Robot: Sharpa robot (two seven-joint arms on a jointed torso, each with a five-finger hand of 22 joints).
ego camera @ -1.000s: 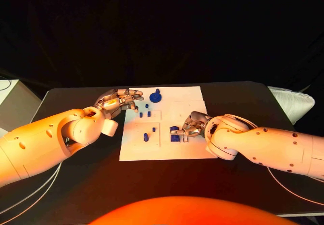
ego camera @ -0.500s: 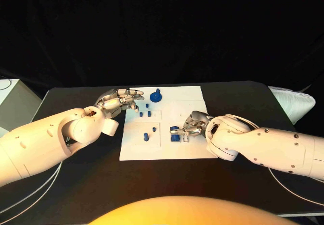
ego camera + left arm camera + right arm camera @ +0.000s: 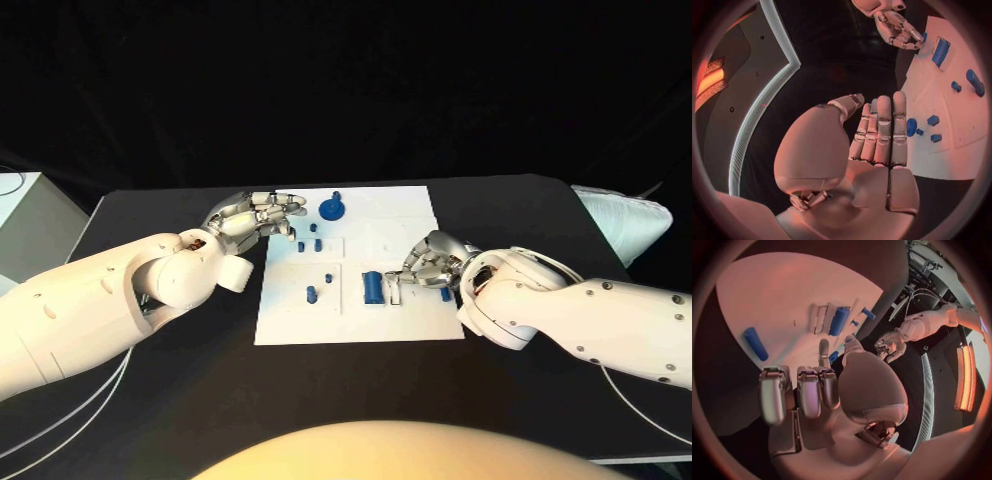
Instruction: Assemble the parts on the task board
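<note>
The white task board (image 3: 411, 318) lies in the middle of the black surface (image 3: 548, 210), with small blue parts spread across it. The right hand (image 3: 430, 262) hangs over the board's right side, just beside a long blue block (image 3: 371, 287) that lies flat near the middle. Its fingers are curled loosely and I can see nothing in them, so I take the hand to be empty and fairly closed rather than clamped on a part. The left hand (image 3: 257, 217) hovers over the board's far left corner with its fingers straight and held side by side, holding nothing. A blue knobbed piece (image 3: 333, 207) stands just beyond it, and two small blue pegs (image 3: 310, 243) sit close by. Another blue peg (image 3: 312, 293) stands nearer the front. To my eye the block has just been placed. The next move calls for one hand to reach down and pinch another loose part.
</note>
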